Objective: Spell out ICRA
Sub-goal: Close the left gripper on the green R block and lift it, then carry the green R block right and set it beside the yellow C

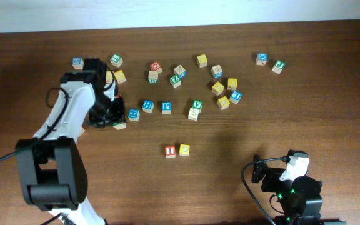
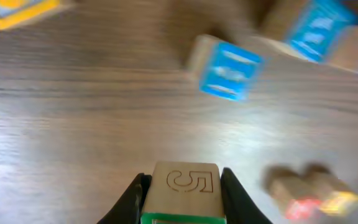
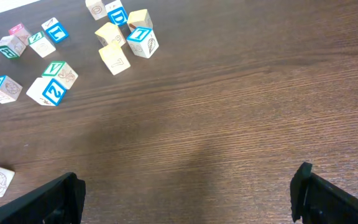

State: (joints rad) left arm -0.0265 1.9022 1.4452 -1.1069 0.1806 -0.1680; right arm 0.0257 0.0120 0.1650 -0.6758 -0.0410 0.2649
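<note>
A red I block (image 1: 170,151) and a yellow block (image 1: 184,150) sit side by side at the table's middle front. They show blurred in the left wrist view (image 2: 312,196). My left gripper (image 1: 113,119) (image 2: 185,177) is shut on a wooden block with a green edge (image 2: 185,186) (image 1: 120,125); its top face shows an engraved 5. It hangs just left of a blue block (image 1: 133,115) (image 2: 229,67). My right gripper (image 1: 279,177) (image 3: 185,193) is open and empty over bare wood at the front right.
Several loose letter blocks lie scattered across the far half of the table, among them blue ones (image 1: 147,105) (image 1: 166,107), a green V block (image 1: 197,104) and a far right pair (image 1: 262,59). Several show in the right wrist view's upper left (image 3: 55,90).
</note>
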